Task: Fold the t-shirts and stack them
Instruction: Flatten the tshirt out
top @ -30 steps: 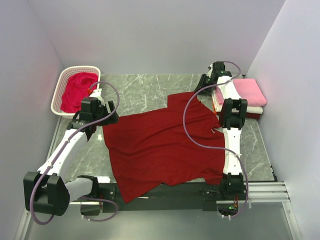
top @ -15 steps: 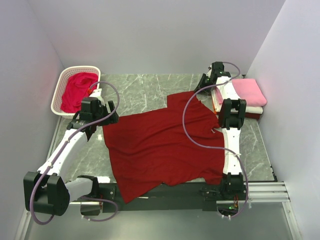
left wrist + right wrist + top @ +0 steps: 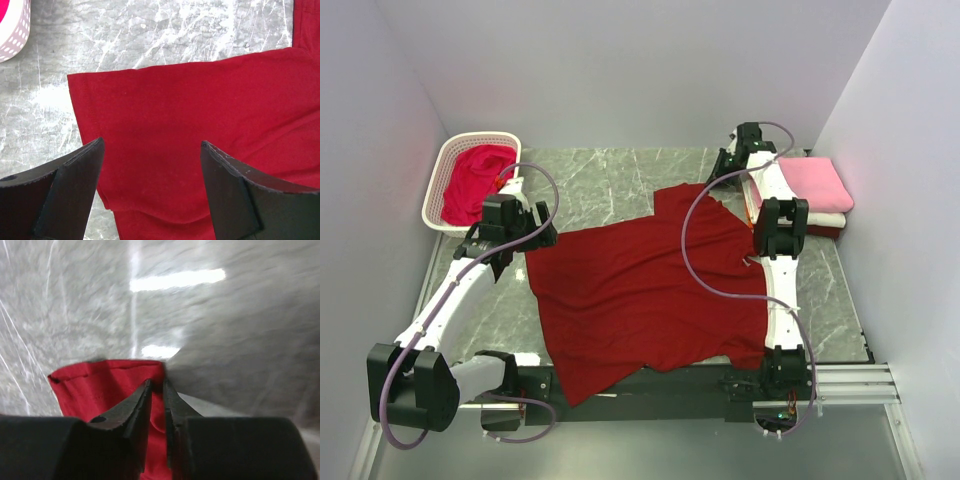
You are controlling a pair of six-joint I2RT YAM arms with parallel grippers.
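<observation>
A large dark red t-shirt (image 3: 640, 290) lies spread flat across the marble table. My left gripper (image 3: 525, 250) hovers open over the corner of its hem, the jaws wide apart (image 3: 152, 145) with only cloth beneath them. At the far right my right gripper (image 3: 722, 178) is shut on a raised fold of a sleeve's edge (image 3: 105, 380), the jaws (image 3: 156, 383) pinching the red cloth. A brighter crimson t-shirt (image 3: 475, 180) lies bunched in the basket. A folded pink t-shirt (image 3: 815, 180) rests on a folded white one (image 3: 830, 218) at the right.
The white lattice basket (image 3: 445, 165) stands at the back left, its wall showing in the left wrist view (image 3: 12, 30). Grey walls close in the table on three sides. The shirt's side hangs over the near edge by the arm bases (image 3: 650, 385).
My right gripper's jaws have closed onto the sleeve edge, and that wrist has shifted slightly left. The left arm and the shirt's body have not moved.
</observation>
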